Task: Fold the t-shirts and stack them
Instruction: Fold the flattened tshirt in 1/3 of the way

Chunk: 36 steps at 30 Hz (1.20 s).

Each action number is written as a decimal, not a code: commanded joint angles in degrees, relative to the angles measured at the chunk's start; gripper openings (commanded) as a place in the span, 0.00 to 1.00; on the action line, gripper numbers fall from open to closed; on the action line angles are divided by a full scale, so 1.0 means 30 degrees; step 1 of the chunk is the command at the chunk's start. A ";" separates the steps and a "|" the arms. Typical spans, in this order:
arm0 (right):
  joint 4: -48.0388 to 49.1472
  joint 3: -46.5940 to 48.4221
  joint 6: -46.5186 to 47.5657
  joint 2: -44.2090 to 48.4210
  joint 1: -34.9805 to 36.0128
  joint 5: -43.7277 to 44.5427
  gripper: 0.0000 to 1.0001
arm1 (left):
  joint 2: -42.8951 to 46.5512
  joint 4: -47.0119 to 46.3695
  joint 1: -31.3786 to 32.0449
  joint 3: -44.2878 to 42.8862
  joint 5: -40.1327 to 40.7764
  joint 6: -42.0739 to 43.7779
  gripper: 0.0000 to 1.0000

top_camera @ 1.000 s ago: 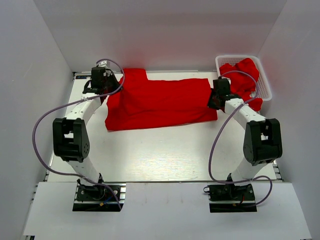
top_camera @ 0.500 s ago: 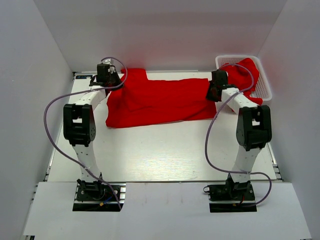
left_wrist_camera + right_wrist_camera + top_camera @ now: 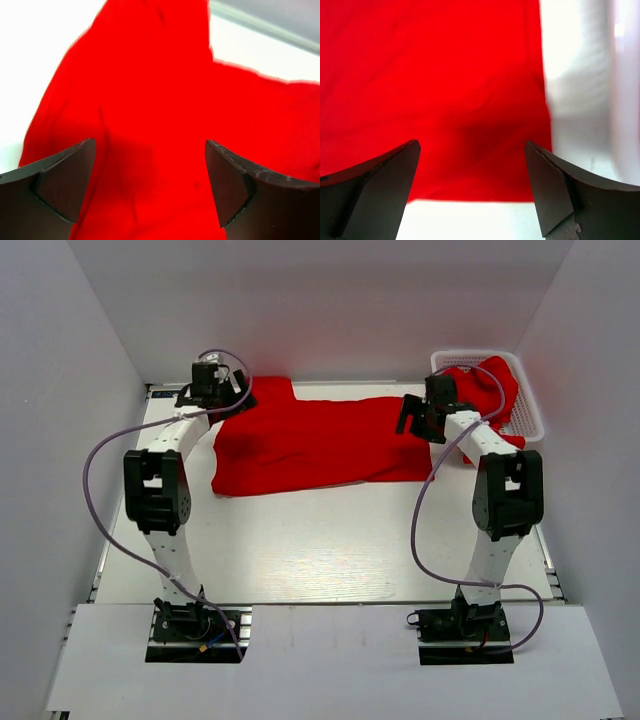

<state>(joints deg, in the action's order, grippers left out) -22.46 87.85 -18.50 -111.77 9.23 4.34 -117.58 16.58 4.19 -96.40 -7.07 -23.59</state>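
Note:
A red t-shirt (image 3: 320,445) lies folded lengthwise and flat across the far half of the table. My left gripper (image 3: 232,400) hovers over its far-left sleeve end, open, with only cloth (image 3: 150,75) below the spread fingers (image 3: 65,180). My right gripper (image 3: 413,420) hangs over the shirt's right end, open too; red cloth (image 3: 435,75) and its hem edge lie under the gap and nothing is pinched. More red t-shirts (image 3: 488,380) are heaped in the basket at the far right.
The white mesh basket (image 3: 532,420) stands in the far right corner, with one shirt spilling over its near rim (image 3: 510,445). White walls enclose the table (image 3: 320,550) on three sides. Purple cables loop from both arms.
Both grippers have gone from shut to open, letting go of the shirt's ends. The shirt stays flat on the table, and both arms have shifted a little.

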 commanded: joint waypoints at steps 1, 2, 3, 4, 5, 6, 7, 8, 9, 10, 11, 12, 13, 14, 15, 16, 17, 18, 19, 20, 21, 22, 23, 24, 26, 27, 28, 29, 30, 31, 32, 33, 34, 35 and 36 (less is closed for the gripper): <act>0.0307 -0.1822 0.0426 0.1746 0.0057 -0.1995 0.90 | 0.3475 0.0304 -0.0135 0.2799 0.0015 -0.0219 1.00; 0.0627 -0.2239 0.0367 0.2037 0.0028 -0.2235 0.90 | 0.4437 0.0072 0.0126 0.3590 0.0013 -0.0221 1.00; 0.0979 -0.2592 0.0367 0.2156 0.0056 -0.2382 0.90 | 0.4882 -0.0249 0.0128 0.5164 0.0013 -0.0424 1.00; 0.1359 -0.3581 0.0280 0.2477 -0.0030 -0.2442 0.90 | 0.5263 -0.0427 0.0128 0.5905 0.0013 -0.0426 1.00; 0.1566 -0.3823 0.0221 0.2422 -0.0060 -0.2500 0.90 | 0.5557 -0.0980 0.0302 0.6638 -0.0944 -0.0716 1.00; 0.1684 -0.4116 0.0249 0.2363 -0.0090 -0.2530 0.90 | 0.6024 -0.1420 0.0304 0.8066 -0.1389 -0.0922 1.00; 0.1859 -0.4206 0.0307 0.2131 -0.0090 -0.2501 0.90 | 0.6029 -0.1773 0.0304 0.8661 -0.1915 -0.1098 1.00; 0.1890 -0.4236 0.0366 0.1954 -0.0090 -0.2588 0.90 | 0.6029 -0.2066 0.0304 0.9189 -0.2181 -0.1100 1.00; 0.2035 -0.4091 0.0396 0.1778 -0.0119 -0.2676 0.90 | 0.6029 -0.2301 0.0304 0.9861 -0.2387 -0.1361 1.00; 0.2008 -0.3973 0.0396 0.1110 -0.0061 -0.2822 0.90 | 0.5739 -0.2303 0.0304 1.0042 -0.2679 -0.1364 1.00; 0.2036 -0.3885 0.0396 0.0900 -0.0119 -0.2997 0.90 | 0.5504 -0.2304 0.0304 1.0334 -0.2856 -0.1364 1.00; 0.2037 -0.3739 0.0338 0.0550 -0.0148 -0.3086 0.90 | 0.5241 -0.2304 0.0304 1.0539 -0.3032 -0.1538 1.00; 0.2095 -0.3738 0.0250 0.0401 -0.0119 -0.3087 0.90 | 0.5035 -0.2129 0.0304 1.0745 -0.3411 -0.1539 1.00; 0.2153 -0.3883 0.0162 0.0197 -0.0177 -0.3087 0.90 | 0.4627 -0.2128 0.0304 1.1211 -0.3415 -0.1539 1.00; 0.2357 -0.4174 0.0161 0.0166 -0.0207 -0.3058 0.90 | 0.4623 -0.2128 0.0304 1.1476 -0.3415 -0.1742 1.00; 0.2533 -0.4438 0.0161 0.0107 -0.0236 -0.3000 0.90 | 0.4391 -0.2128 0.0304 1.1711 -0.3415 -0.1744 1.00; 0.2535 -0.4673 0.0161 -0.0038 -0.0352 -0.2970 0.90 | 0.4388 -0.2128 0.0304 1.2264 -0.3415 -0.1745 1.00; 0.2477 -0.4820 0.0190 -0.0098 -0.0470 -0.3115 0.90 | 0.4388 -0.2128 0.0304 1.2647 -0.3415 -0.1745 1.00; 0.2534 -0.5141 0.0220 -0.0156 -0.0616 -0.3087 0.90 | 0.4388 -0.2128 0.0304 1.3057 -0.3154 -0.1745 1.00; 0.2593 -0.5492 0.0075 -0.0215 -0.0646 -0.3116 0.90 | 0.4620 -0.2128 0.0304 1.3786 -0.3151 -0.1745 1.00; 0.2564 -0.5728 -0.0013 -0.0187 -0.0676 -0.3116 0.90 | 0.4623 -0.2128 0.0072 1.4083 -0.2861 -0.1977 1.00; 0.2709 -0.6339 -0.0101 -0.0099 -0.0908 -0.3493 0.90 | 0.4797 -0.1664 -0.0104 1.4609 -0.2655 -0.1979 1.00; 0.2769 -0.7128 -0.0363 0.0453 -0.0939 -0.3613 0.90 | 0.5147 -0.1427 -0.0106 1.4904 -0.2334 -0.2240 1.00; 0.2827 -0.7687 -0.0482 0.0719 -0.0998 -0.3817 0.90 | 0.5440 -0.1164 -0.0106 1.5139 -0.1141 -0.2243 1.00; 0.3004 -0.9733 -0.1126 0.1714 -0.1174 -0.3325 0.90 | 0.6523 -0.0197 -0.0106 1.5813 -0.0284 -0.2418 1.00; 0.2975 -1.0266 -0.1302 0.2820 -0.1319 -0.3205 0.90 | 0.6962 0.0125 -0.0106 1.6076 0.0561 -0.2418 1.00; 0.2887 -1.1344 -0.1390 0.3208 -0.1320 -0.2914 0.90 | 0.7431 0.0534 -0.0106 1.6485 0.1208 -0.2592 1.00; 0.2770 -1.2399 -0.1797 0.3589 -0.1494 -0.2679 0.90 | 0.8450 0.1611 -0.0106 1.6663 0.1881 -0.2768 1.00; 0.2740 -1.2961 -0.2004 0.4927 -0.1525 -0.2590 0.90 | 0.9012 0.2057 -0.0106 1.6897 0.2729 -0.2973 1.00; 0.2711 -1.4474 -0.2152 0.5521 -0.1612 -0.2618 0.90 | 0.9597 0.2642 -0.0106 1.7392 0.2970 -0.2975 1.00; 0.2479 -1.4896 -0.2240 0.6687 -0.1584 -0.2531 0.90 | 1.0850 0.2938 -0.0106 1.7687 0.3146 -0.2975 1.00; 0.2418 -1.5219 -0.2328 0.7075 -0.1584 -0.2327 0.90 | 1.1530 0.3202 -0.0106 1.7951 0.3148 -0.2975 1.00; 0.2331 -1.6266 -0.2300 0.7572 -0.1526 -0.2586 0.90 | 1.2204 0.3436 -0.0106 1.8534 0.3148 -0.3207 1.00; 0.1895 -1.6567 -0.2329 0.8331 -0.1525 -0.2792 0.90 | 1.2849 0.3787 -0.0106 1.8801 0.2974 -0.3209 1.00; 0.1687 -1.6889 -0.2358 0.9122 -0.1525 -0.2881 0.90 | 1.3522 0.3964 -0.0106 1.9296 0.2972 -0.3209 1.00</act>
<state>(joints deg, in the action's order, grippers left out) -6.57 42.13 -24.16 -86.21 5.19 -6.13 -82.11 20.45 4.23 -41.45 -2.63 -32.60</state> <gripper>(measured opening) 0.903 0.997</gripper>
